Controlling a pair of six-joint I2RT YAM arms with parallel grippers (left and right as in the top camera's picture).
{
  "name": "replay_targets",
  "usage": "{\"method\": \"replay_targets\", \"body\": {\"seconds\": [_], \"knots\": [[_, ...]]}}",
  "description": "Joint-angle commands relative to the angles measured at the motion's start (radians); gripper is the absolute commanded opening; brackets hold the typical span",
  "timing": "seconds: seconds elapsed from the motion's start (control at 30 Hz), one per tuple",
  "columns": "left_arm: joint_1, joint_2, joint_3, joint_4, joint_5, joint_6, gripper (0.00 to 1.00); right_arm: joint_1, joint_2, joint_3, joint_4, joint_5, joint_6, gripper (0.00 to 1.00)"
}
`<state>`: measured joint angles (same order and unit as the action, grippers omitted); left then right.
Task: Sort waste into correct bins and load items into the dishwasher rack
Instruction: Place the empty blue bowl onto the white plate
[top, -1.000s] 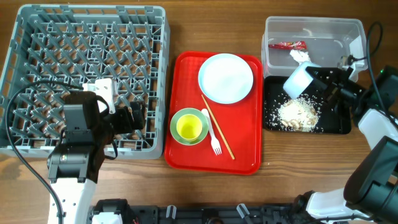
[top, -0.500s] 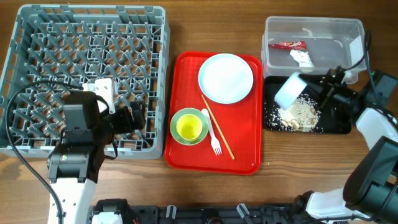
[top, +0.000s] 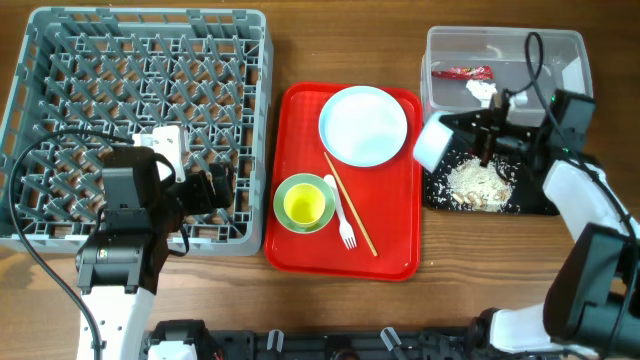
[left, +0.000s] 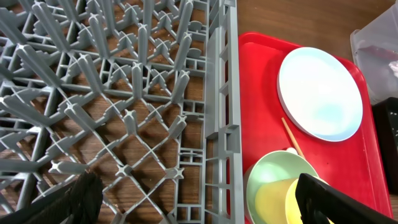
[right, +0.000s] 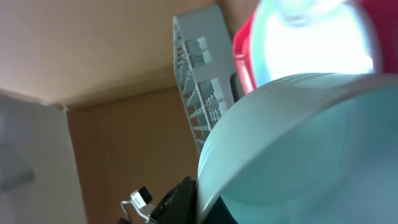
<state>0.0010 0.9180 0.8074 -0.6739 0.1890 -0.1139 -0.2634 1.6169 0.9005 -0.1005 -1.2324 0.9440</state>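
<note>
overhead shows right jaws pinching the tilted pale blue bowl; left wrist shows left jaws spread.

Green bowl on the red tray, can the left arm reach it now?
Probably yes: the open left tool hovers over the rack wall right beside the green bowl, nothing blocking.

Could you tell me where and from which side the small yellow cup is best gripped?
Probably by the rim of the yellow cup, coming straight down, one finger inside and one outside. It sits upright, mouth up, inside the green bowl, whose wall blocks a sideways approach.
</note>
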Motion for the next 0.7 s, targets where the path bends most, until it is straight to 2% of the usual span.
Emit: {"method": "replay_targets", "body": {"seconds": [0.0, 0.23, 0.4, 0.67], "knots": [[0.003, 0.0, 0.016, 0.003, 0.016, -0.006, 1.0, 0.058, -0.105, 0.063, 0.008, 0.069, -0.027, 0.05], [0.003, 0.0, 0.016, 0.003, 0.016, -0.006, 1.0, 0.203, -0.22, 0.111, -0.081, 0.304, -0.08, 0.05], [0.003, 0.0, 0.016, 0.003, 0.016, -0.006, 1.0, 0.35, -0.257, 0.119, -0.137, 0.579, -0.176, 0.04], [0.003, 0.0, 0.016, 0.003, 0.016, -0.006, 1.0, 0.517, -0.257, 0.177, -0.297, 0.853, -0.383, 0.05]]}}
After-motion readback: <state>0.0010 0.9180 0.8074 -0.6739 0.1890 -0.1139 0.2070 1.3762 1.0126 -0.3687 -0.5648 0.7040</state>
